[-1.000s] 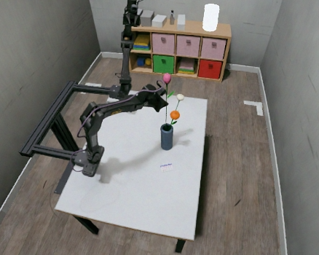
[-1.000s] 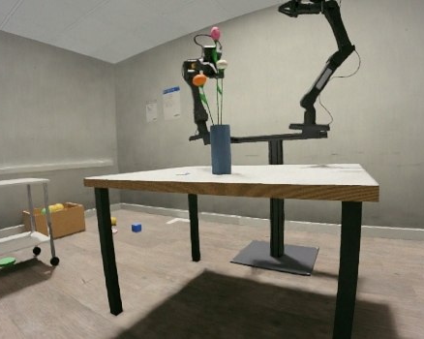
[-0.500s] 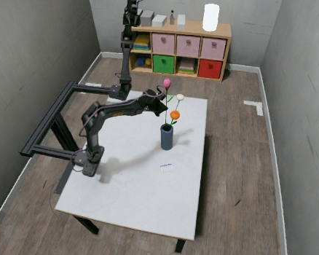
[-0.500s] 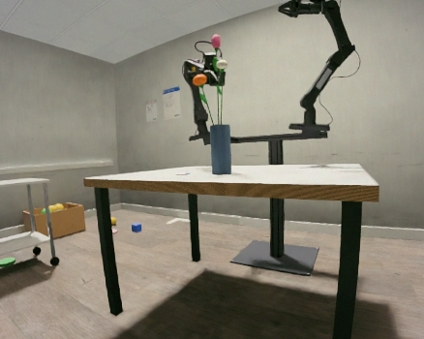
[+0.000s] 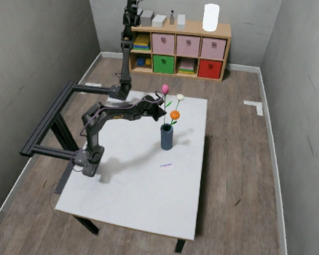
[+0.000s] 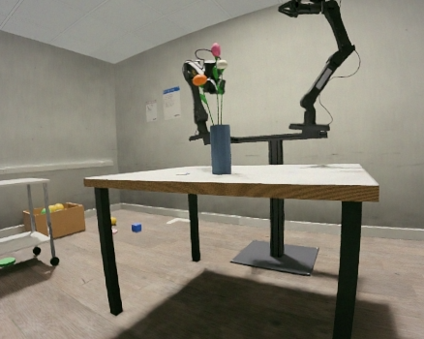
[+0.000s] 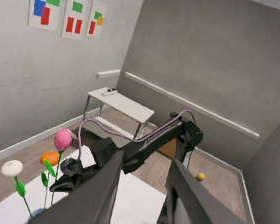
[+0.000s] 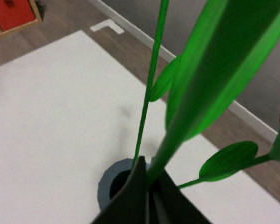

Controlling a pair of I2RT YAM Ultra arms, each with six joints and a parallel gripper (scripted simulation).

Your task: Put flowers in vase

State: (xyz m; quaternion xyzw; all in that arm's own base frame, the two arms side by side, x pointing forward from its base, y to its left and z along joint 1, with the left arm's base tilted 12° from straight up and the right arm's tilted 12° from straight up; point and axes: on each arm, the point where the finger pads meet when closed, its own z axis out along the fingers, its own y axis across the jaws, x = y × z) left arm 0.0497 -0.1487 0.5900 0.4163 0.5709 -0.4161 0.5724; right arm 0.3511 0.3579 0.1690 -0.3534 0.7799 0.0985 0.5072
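Note:
The blue vase (image 5: 167,139) (image 6: 221,151) stands upright on the table. The white flower (image 5: 180,97) (image 6: 222,64) (image 7: 11,168) and the orange flower (image 5: 175,115) (image 6: 199,79) (image 7: 50,158) stand in it, blooms up, leaning outward. My right gripper (image 5: 165,113) (image 8: 146,164) is shut on the stem of the pink flower (image 5: 165,89) (image 6: 216,49) (image 7: 63,140), above the vase. That flower is near upright, bloom up; its stem runs down to the vase mouth, its lower end hidden. My left gripper (image 6: 283,10) is partly open, empty, high and away from the vase.
The white table (image 5: 135,197) (image 6: 132,178) carries a small printed card (image 5: 167,167) near the vase. The right arm reaches over the table from its base. A shelf unit (image 5: 179,33) stands beyond the table by the wall.

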